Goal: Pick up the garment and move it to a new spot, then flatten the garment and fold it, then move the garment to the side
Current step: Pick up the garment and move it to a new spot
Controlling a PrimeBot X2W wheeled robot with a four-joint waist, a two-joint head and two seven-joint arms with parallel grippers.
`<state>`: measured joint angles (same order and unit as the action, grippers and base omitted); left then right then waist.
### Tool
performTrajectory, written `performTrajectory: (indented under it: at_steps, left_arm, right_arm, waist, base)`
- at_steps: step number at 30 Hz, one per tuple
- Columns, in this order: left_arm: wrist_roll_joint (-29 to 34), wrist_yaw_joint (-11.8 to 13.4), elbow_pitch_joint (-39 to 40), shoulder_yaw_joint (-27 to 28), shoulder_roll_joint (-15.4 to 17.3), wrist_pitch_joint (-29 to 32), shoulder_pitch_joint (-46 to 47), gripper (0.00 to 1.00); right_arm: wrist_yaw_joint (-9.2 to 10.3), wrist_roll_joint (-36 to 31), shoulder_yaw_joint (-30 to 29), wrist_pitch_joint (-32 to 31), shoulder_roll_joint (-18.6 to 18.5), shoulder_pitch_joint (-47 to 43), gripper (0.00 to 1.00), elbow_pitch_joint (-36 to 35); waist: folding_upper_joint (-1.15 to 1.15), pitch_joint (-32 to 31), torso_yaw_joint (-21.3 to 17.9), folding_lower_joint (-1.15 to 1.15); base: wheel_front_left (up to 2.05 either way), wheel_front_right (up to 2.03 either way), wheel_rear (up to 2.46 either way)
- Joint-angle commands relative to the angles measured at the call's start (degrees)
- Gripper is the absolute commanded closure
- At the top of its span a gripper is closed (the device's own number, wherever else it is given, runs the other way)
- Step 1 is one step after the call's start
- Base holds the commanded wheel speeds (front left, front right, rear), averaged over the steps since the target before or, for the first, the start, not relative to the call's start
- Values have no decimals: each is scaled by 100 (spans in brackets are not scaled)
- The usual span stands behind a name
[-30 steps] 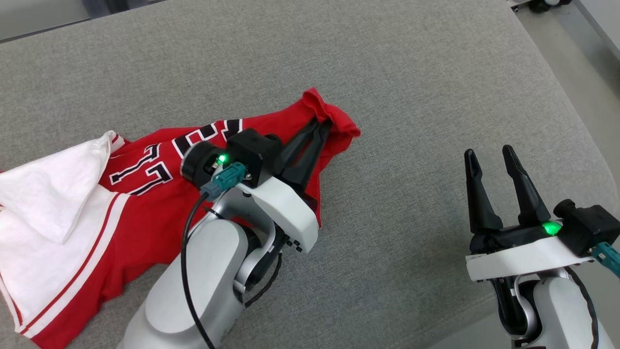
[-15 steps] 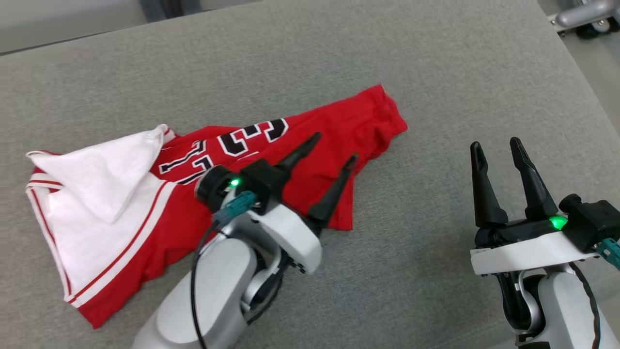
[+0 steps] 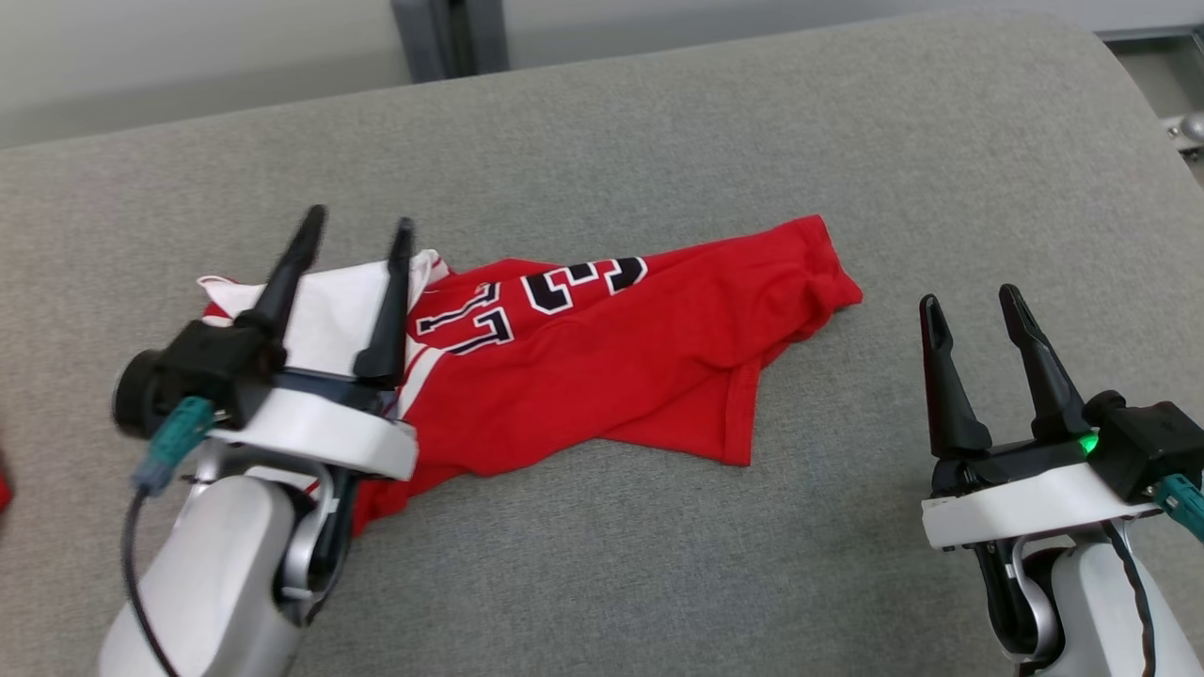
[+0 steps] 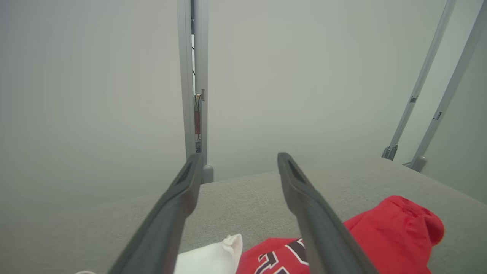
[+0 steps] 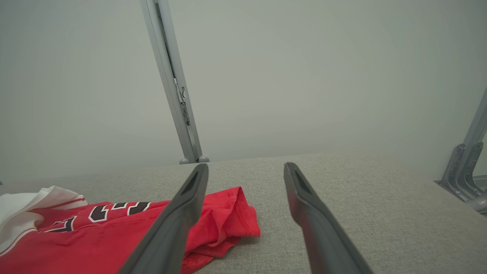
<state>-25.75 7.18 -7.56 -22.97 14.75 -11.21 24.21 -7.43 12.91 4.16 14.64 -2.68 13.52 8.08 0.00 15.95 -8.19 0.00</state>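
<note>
One red-and-white jersey is laid crumpled on a grey fabric surface, between two grippers.
At the left, the left gripper is seen over the jersey's white end, jaws spread, nothing gripped. In the middle, the single jersey is shown with black, white-edged lettering upward and its red end turned rightward. At the right, the right gripper is held open and empty, apart from the cloth.

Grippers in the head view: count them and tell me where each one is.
2. The left gripper is at the left, open, over the white end of the garment. The right gripper is at the lower right, open, over the grey surface.
</note>
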Motion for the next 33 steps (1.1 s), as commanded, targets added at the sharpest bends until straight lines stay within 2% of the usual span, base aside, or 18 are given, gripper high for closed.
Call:
performTrajectory:
  at_steps: [1, 11, 17, 24, 33]
  left_arm:
    - [-53, 89, 73, 136, 115, -43, -135, 0]
    - [-139, 536, 525, 704, 731, -25, -1090, 0]
    - [-166, 736, 946, 765, 816, -15, -1707, 0]
    - [-276, 777, 1038, 779, 801, -115, -2265, 0]
    - [-228, 767, 1030, 734, 827, -183, -2508, 0]
  right_arm:
    - [-11, -63, -35, -46, -38, -64, 0, -33]
    - [-11, -279, -90, -370, -40, -348, 0, -146]
    - [-11, -311, -32, -531, -40, -568, 0, -181]
    - [-11, -331, -92, -622, -39, -841, 0, -221]
    - [-11, -338, -184, -751, -38, -1080, 0, -295]
  waist:
    - [0, -147, 146, 0]
    - [0, -646, 422, 0]
    - [0, -912, 442, 0]
    - [0, -1175, 454, 0]
    - [0, -1316, 502, 0]
  base:
    - [0, 0, 0]
    - [0, 0, 0]
    - [0, 0, 0]
    - [0, 0, 0]
    - [0, 0, 0]
